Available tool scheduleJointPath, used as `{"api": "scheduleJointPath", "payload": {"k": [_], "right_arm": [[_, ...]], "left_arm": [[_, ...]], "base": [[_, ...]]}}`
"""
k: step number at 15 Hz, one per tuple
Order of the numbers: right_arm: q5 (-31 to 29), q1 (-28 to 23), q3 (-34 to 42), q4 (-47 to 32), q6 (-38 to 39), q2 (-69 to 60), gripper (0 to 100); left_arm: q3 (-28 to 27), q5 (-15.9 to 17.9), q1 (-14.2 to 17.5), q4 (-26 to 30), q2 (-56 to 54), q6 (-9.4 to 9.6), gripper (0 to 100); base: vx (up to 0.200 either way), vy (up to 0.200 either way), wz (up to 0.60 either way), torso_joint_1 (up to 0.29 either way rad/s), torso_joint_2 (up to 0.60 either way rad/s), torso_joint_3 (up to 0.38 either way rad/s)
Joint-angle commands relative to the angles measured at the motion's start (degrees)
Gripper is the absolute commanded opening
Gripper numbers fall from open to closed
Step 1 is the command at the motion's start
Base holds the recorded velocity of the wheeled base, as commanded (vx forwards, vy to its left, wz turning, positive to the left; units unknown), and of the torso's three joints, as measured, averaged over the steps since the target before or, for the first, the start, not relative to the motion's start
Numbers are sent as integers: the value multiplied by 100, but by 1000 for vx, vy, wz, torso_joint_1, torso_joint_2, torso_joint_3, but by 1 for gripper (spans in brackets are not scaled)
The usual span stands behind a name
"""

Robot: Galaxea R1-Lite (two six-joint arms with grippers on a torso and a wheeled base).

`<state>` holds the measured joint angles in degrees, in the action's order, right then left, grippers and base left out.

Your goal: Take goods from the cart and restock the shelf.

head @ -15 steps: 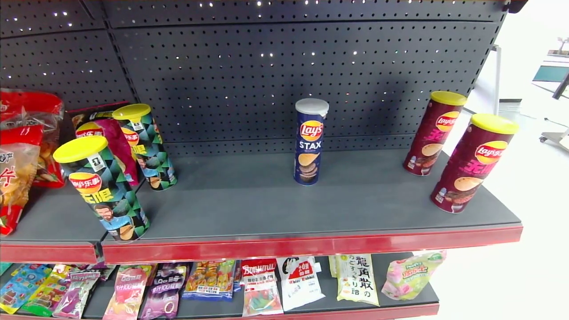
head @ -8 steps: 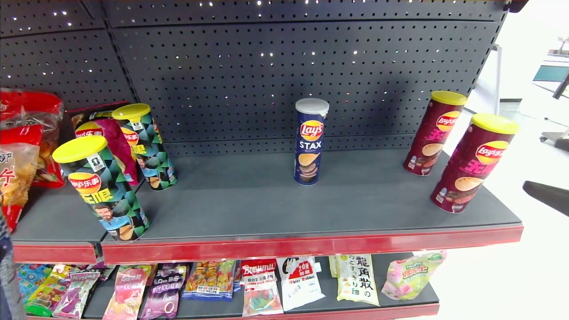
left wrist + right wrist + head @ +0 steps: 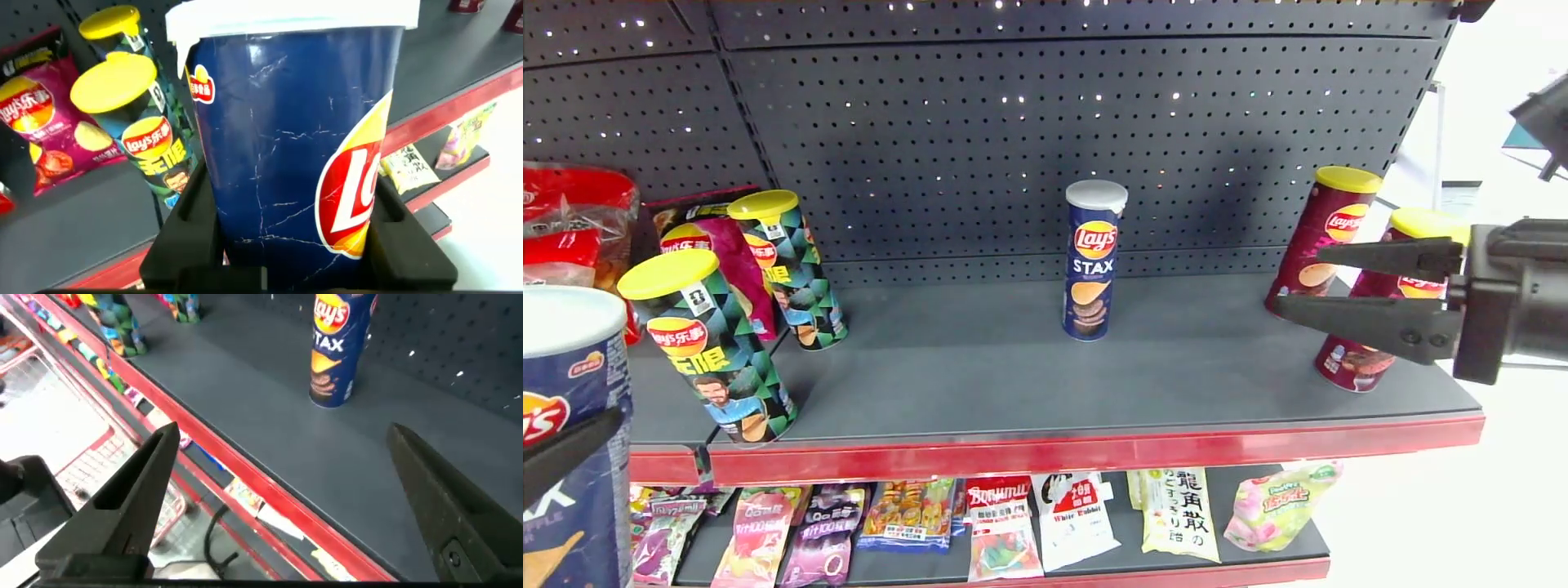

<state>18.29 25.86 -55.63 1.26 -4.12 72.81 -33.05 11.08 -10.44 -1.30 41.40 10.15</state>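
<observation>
Left gripper [image 3: 294, 220]: has moved level into the head view's lower left corner; half a second ago only a sliver showed at that edge.
Blue chip can [image 3: 572, 392]: newly in sight, upright in the left gripper's clamp, now covering the lower part of the snack bags [image 3: 572, 204].
Right gripper [image 3: 1298, 279]: has come in from the right edge, where only a dark tip showed before; fingers spread.
Front maroon can [image 3: 1347, 359]: now partly hidden behind the right gripper.

A blue chip can [image 3: 568, 425] with a white lid is sitting upright in the left gripper [image 3: 294, 245] at the near left, before the shelf [image 3: 980, 384].
</observation>
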Motion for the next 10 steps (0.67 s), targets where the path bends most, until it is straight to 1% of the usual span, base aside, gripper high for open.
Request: {"api": "scheduleJointPath", "payload": {"k": [1,3,5,8,9,10], "right_arm": [[-27,-10,-168,419,-1,866,100],[-185,-10,-168,1017,8,1358,100],[-203,-10,-282,1210,25,1710,100],[-247,-19,-660,1316,131,2167,100],[-273,-10,-801,1641,157,2474,100],[-273,-10,-845,1808,157,2677,100]], "left_arm": [[9,8,-2,-212,228,-31,0],[9,8,-2,-450,351,-251,0],[9,114,-20,-450,351,-260,0],[18,149,-20,-450,360,-268,0],[18,149,-20,-450,351,-277,0],[18,149,-20,-450,351,-277,0]], "base": [[0,0,0,0,0,0],[0,0,0,0,0,0],[0,0,0,0,0,0],[0,0,0,0,0,0],[0,0,0,0,0,0],[0,0,0,0,0,0]]}}
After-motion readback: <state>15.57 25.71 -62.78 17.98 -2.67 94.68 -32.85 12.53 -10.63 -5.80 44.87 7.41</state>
